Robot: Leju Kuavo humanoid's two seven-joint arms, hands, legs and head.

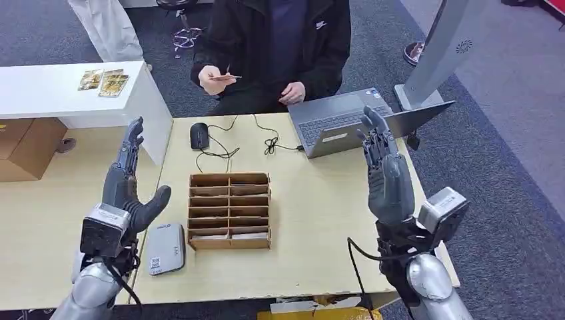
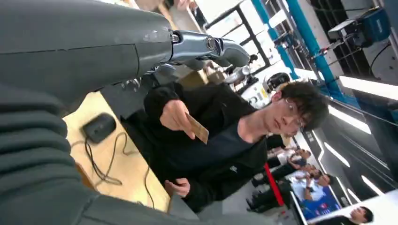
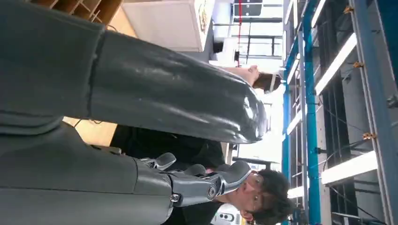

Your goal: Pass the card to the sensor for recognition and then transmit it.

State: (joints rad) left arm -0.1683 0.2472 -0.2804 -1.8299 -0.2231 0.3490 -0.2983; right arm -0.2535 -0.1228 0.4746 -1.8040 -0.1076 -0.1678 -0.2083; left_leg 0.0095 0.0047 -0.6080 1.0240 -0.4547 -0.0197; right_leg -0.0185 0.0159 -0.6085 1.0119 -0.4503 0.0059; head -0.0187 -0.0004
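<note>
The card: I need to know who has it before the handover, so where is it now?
In the head view the card is in the person's hand across the table, above the mouse; neither robot hand holds it.

Small white logo on chest of person's black jacket (image 1: 320, 25), too small to read. Label with QR-like mark on grey sensor box (image 1: 164, 249) on table, text illegible. No other readable text.
</note>
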